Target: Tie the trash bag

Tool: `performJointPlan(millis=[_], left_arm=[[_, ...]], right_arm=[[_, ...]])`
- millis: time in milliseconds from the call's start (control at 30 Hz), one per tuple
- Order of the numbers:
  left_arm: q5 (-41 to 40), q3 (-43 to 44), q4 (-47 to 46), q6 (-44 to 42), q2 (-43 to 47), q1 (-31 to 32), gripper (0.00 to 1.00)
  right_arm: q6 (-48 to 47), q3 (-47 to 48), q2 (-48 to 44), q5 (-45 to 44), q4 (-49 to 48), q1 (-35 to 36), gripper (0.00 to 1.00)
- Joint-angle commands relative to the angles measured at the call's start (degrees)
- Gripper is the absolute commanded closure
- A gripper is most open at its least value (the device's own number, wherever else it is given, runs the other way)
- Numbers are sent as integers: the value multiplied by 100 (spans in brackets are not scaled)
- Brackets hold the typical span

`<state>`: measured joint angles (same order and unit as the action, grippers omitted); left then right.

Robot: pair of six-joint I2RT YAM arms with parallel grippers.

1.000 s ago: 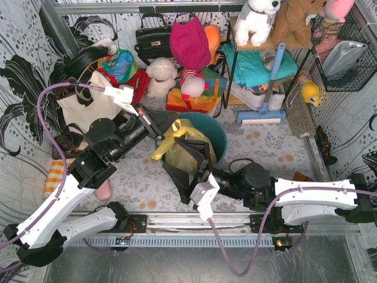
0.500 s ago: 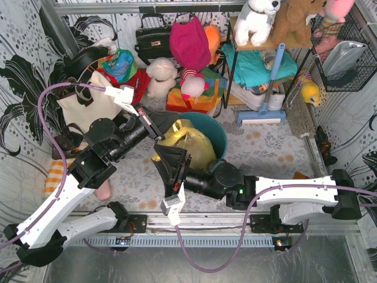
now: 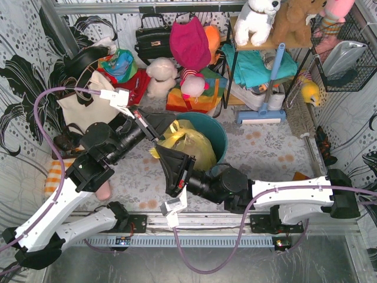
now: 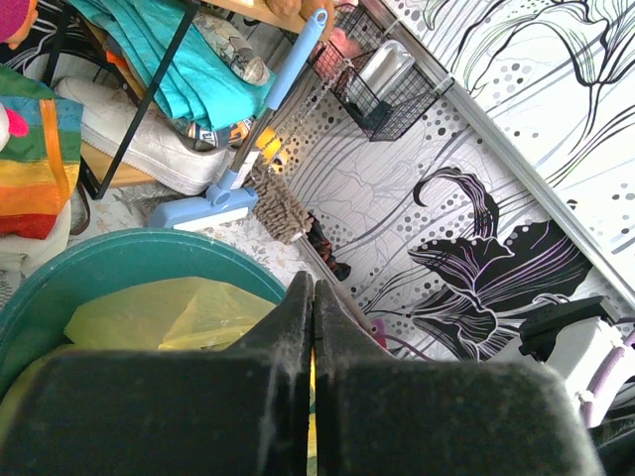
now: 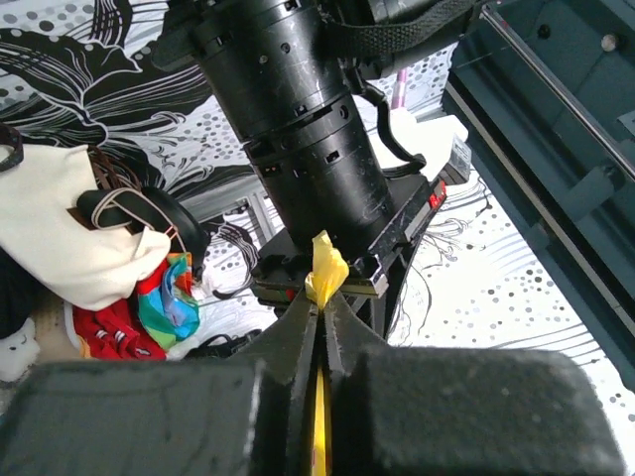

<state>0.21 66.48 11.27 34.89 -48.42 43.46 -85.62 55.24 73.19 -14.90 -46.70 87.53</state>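
Sitting in the teal bin [image 3: 219, 134] mid-way across the counter [image 3: 268, 144], the trash bag [image 3: 191, 141], left pincer [image 4: 314, 293] pressed together on a yellow fold, right pincer [image 5: 319, 302] pinching a thin strip of the same plastic

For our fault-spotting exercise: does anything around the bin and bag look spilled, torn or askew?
Nothing stands out. The trash bag sits in the teal bin with no spill visible. The left gripper and right gripper each pinch a strip of its yellow plastic.

The patterned tabletop [image 3: 265, 144] carries a teal bin [image 3: 219, 133], cream tote [image 3: 82, 109] and blue mop [image 3: 262, 116].
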Motion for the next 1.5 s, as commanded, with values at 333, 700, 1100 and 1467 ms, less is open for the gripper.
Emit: performJointPlan(millis=[333, 700, 1100, 1467], left_arm=[[-500, -21, -875, -682, -153, 13, 100], [-903, 591, -1006, -1617, -1073, 4, 100], [-1258, 741, -807, -2126, -1957, -358, 100], [-1034, 1192, -162, -1926, -2791, -919, 100]], right_arm=[[3156, -1165, -1398, -1005, -883, 168, 100], [5512, -1888, -2412, -1120, 168, 168, 100], [7122, -2539, -3266, -210, 1448, 171, 100], [7610, -2661, -3619, 1377, 2061, 168, 100]])
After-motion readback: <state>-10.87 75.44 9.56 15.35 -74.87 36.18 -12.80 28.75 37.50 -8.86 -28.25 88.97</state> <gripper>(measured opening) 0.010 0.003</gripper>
